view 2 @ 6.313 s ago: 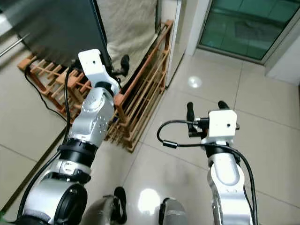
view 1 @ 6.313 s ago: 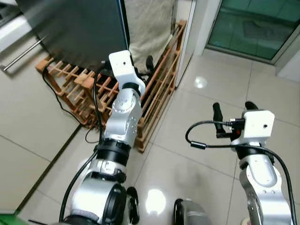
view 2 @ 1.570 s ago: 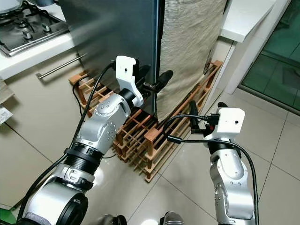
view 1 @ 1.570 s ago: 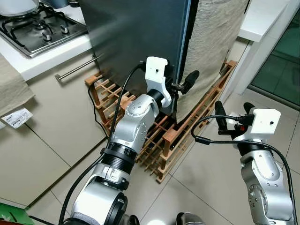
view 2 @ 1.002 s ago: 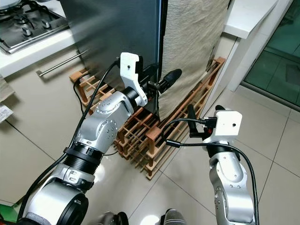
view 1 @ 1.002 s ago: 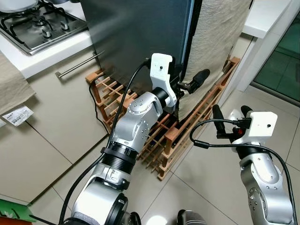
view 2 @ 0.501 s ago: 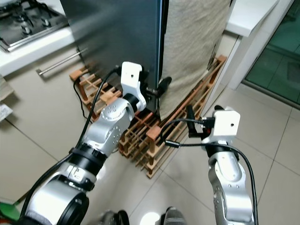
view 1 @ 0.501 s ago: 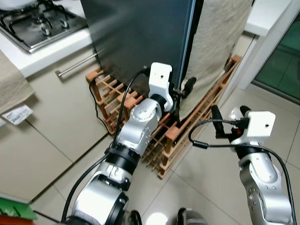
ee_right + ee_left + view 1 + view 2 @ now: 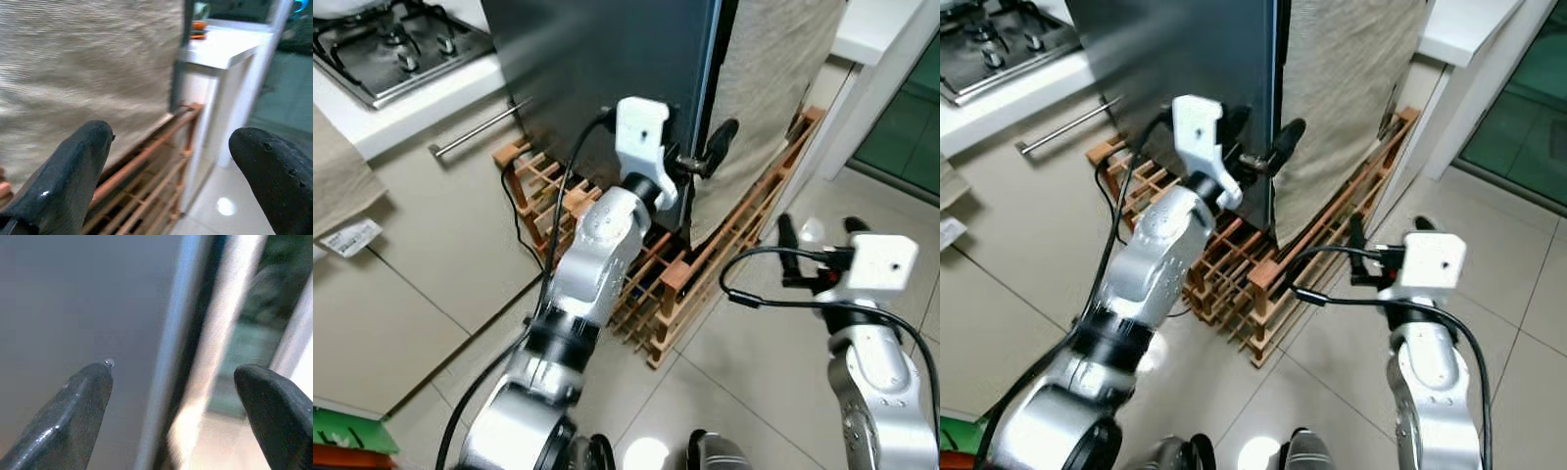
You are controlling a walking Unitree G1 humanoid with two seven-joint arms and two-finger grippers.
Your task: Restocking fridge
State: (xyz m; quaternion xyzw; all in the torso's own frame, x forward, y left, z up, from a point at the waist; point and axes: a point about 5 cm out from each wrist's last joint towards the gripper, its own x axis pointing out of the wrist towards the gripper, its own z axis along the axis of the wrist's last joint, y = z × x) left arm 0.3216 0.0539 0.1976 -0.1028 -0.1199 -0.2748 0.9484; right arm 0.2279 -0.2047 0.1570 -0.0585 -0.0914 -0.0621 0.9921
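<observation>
- The fridge (image 9: 597, 69) stands at the far middle of the scene, a tall dark grey body whose long axis runs upright; its door face looks toward the near left, and the door's vertical edge (image 9: 708, 88) runs top to bottom just right of centre.
- The left gripper (image 9: 700, 162) is raised at that door edge, its fingers spread wide, one black finger (image 9: 720, 142) lying on the right of the edge, in front of the cloth, and the other hidden behind the wrist housing.
- In the left wrist view the two fingertips (image 9: 80, 406) sit far apart with the grey door face and the pale upright edge strip (image 9: 168, 352) between them; they grip nothing that can be seen.
- A beige woven cloth (image 9: 769, 93) hangs just right of the door edge.
- A wooden slatted rack (image 9: 646, 274) lies on the floor at the foot of the fridge, reaching from the left to the right under the cloth.
- The right gripper (image 9: 820, 233) hovers over the pale floor tiles (image 9: 754, 392) at the near right, well apart from the fridge, its fingers open and empty.
- In the right wrist view, its black fingertips (image 9: 73, 171) frame the cloth and the rack.
- A gas hob (image 9: 386, 44) sits on the white counter at the far left, with a cupboard handle (image 9: 480, 127) below it.
</observation>
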